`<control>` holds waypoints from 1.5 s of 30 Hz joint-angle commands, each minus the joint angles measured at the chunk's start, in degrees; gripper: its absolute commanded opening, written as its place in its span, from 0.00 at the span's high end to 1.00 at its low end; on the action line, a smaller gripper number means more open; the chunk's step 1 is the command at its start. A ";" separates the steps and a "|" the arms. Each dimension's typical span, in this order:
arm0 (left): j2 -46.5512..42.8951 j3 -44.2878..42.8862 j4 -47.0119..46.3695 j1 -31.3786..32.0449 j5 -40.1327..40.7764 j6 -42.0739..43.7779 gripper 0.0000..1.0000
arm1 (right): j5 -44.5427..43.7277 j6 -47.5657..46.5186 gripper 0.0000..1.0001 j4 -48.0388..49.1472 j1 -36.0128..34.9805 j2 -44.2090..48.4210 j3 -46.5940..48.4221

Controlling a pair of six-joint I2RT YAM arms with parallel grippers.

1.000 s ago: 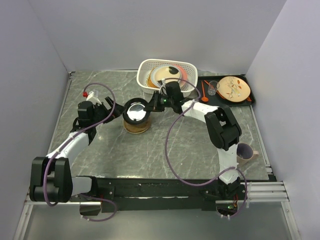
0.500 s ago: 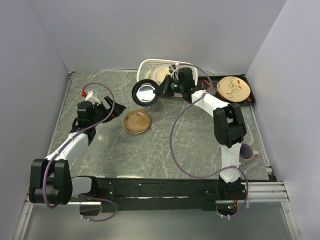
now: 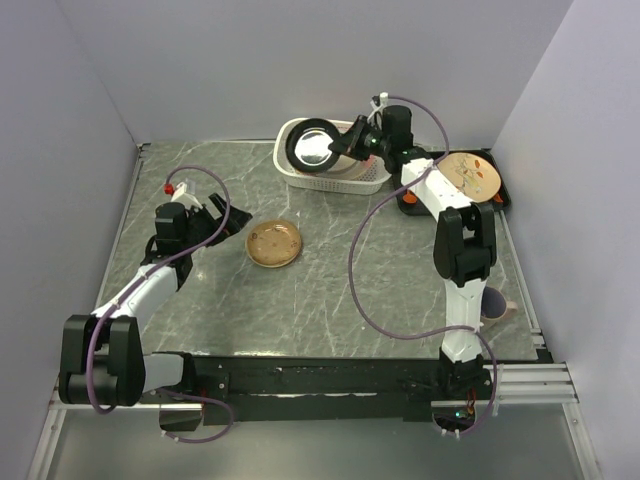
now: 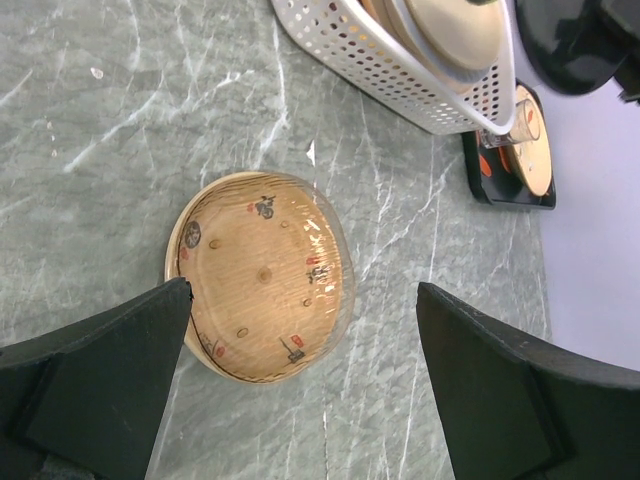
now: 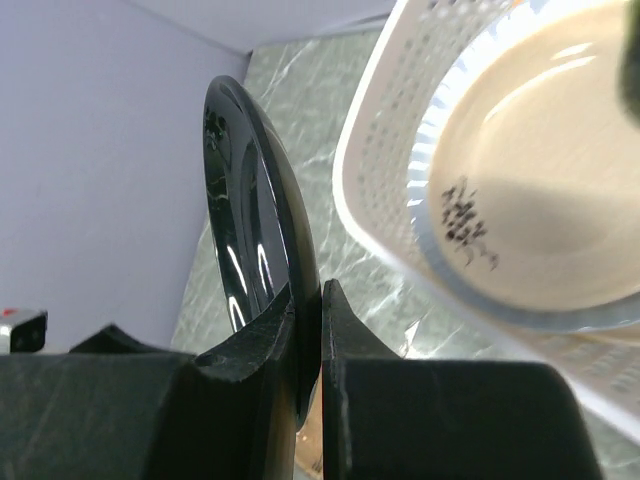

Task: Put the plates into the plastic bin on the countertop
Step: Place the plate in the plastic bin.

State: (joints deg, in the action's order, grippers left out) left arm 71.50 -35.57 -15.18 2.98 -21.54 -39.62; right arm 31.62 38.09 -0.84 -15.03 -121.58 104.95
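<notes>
My right gripper (image 3: 345, 143) is shut on the rim of a black plate (image 3: 313, 147) and holds it tilted over the left part of the white plastic bin (image 3: 300, 178). In the right wrist view the black plate (image 5: 245, 220) stands on edge between my fingers (image 5: 350, 330), with a pale blue-cream plate (image 5: 540, 200) lying in the bin (image 5: 385, 170) beyond. A tan plate with a brown rim (image 3: 273, 243) lies on the marble countertop (image 3: 330, 290). My left gripper (image 3: 232, 224) is open and empty just left of it. The tan plate (image 4: 262, 275) shows between its fingers.
A flat black tray (image 3: 503, 204) at the back right holds a cream plate with red-orange leaf marks (image 3: 470, 175), a small glass (image 4: 515, 125) and orange utensils. A mug (image 3: 490, 300) stands near the right edge. Walls close in the back and both sides.
My right gripper has lifted the black plate off the tan plate and carried it back and right, to above the bin. The left arm has not moved.
</notes>
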 commanded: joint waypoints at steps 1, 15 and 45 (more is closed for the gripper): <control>0.83 0.42 -2.13 0.00 -0.34 1.12 0.01 | -1.03 0.85 1.00 0.05 1.49 -1.29 4.83; 1.88 -0.46 -1.43 0.00 -0.34 1.73 0.01 | -2.08 2.34 1.00 -0.12 4.13 -4.89 8.52; 4.08 -0.64 -1.87 0.00 -1.40 1.73 0.01 | -7.18 3.93 0.92 -2.50 5.27 -12.72 12.56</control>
State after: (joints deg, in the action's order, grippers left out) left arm 75.70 -35.57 -15.18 2.98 -21.80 -38.63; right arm 24.99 41.32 -4.80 -10.22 -132.60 114.32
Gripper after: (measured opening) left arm 0.993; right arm 0.132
